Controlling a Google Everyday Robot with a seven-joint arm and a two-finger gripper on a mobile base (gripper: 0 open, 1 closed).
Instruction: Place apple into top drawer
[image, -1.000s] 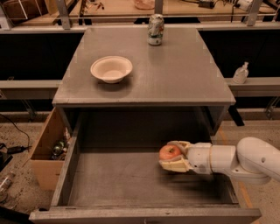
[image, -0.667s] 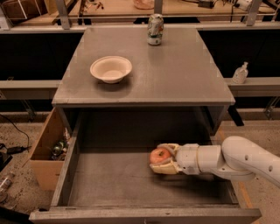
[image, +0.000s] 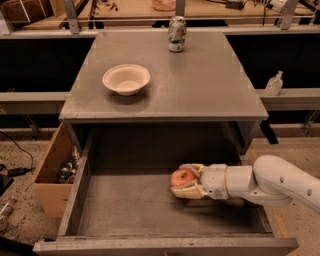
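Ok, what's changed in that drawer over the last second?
The gripper, shut on the apple, carried it a little to the left, toward the middle of the top drawer. Most of that shift came early, and it has barely moved since. The apple is now being let go. The bowl, can and cardboard box stayed put.

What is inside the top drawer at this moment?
The apple, being let go by the hand, in the right half of the top drawer. The fingers hide whether it touches the floor.
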